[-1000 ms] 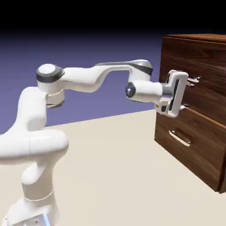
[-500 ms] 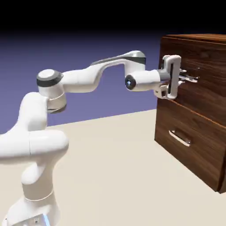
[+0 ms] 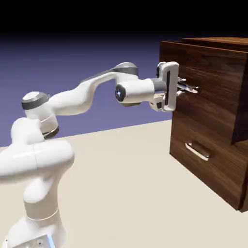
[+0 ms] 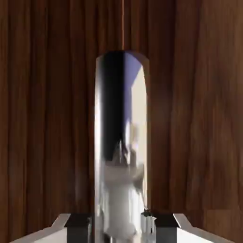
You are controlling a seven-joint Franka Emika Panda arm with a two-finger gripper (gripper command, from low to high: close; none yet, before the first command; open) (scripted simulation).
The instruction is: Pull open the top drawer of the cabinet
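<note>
The cabinet [image 3: 213, 169] stands at the exterior view's right, dark brown wood grain. Its top drawer [image 3: 218, 82] juts out to the left, past the front of the lower drawer. My gripper [image 3: 184, 89] is shut on the top drawer's silver bar handle [image 3: 192, 89], the hand held level against the drawer front. In the hand view the silver handle [image 4: 121, 133] runs upright through the middle, large and mirror-like, with the drawer's wood [image 4: 42, 118] behind it. My gripper [image 4: 120, 227] clamps the bar, its grey fingertips [image 4: 78, 224] showing at either side along the bottom edge.
The lower drawer [image 3: 203, 160] sits flush, its own silver handle [image 3: 197, 151] below my hand. The beige table [image 3: 121, 184] stretches from the robot's base to the cabinet's foot.
The hand rose to the top handle, then drew back to the left with it. The top drawer's front has slid out from the cabinet and the arm has folded back.
</note>
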